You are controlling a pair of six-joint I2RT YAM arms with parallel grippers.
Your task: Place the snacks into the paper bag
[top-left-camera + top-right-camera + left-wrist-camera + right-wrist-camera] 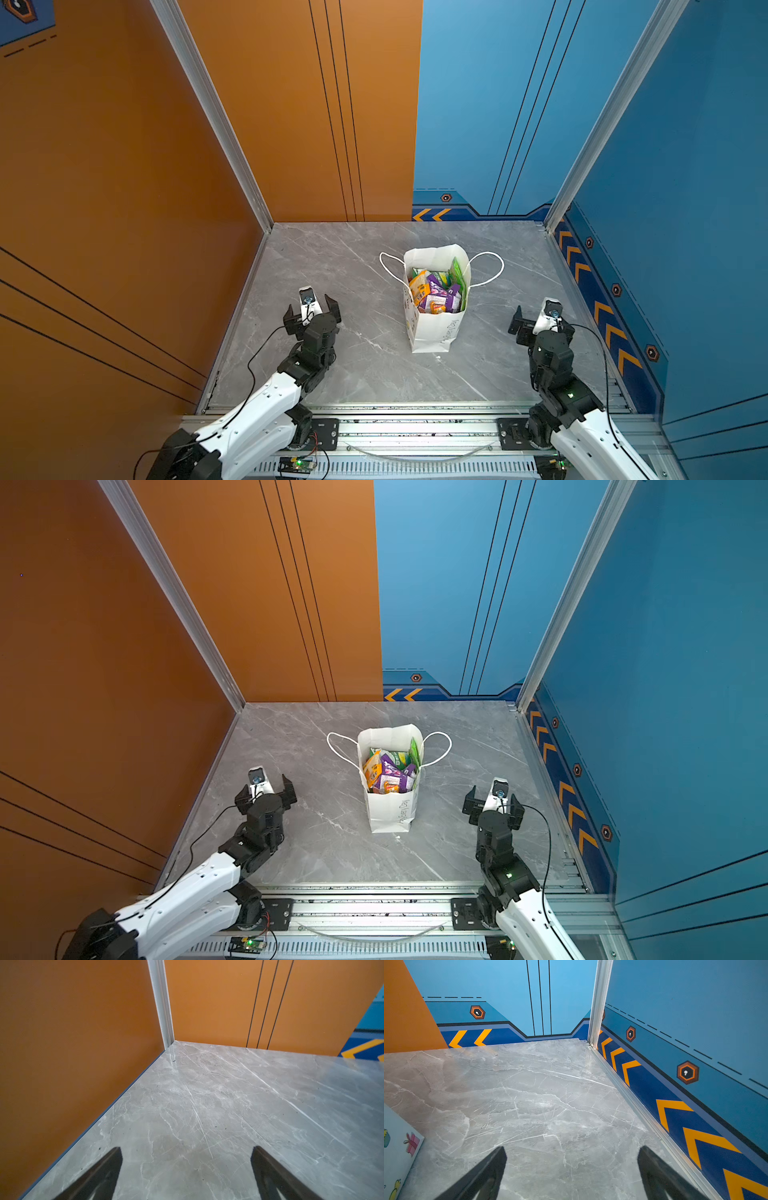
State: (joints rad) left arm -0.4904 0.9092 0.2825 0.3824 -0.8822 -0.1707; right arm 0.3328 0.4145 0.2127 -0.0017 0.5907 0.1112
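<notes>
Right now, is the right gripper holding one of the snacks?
No, the right gripper stands open over the table with nothing between its jaws, and the snacks sit inside the paper bag.

The paper bag [432, 332] is showing white with grey lettering. The snacks [432, 291] are showing orange, purple and green. The tabletop [332, 266] is displaying grey marble with white veining. The chevron band [598, 316] is showing orange on dark blue.

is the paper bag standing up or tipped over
Upright: the paper bag stands on its base, mouth open upward, snacks showing inside.
</notes>
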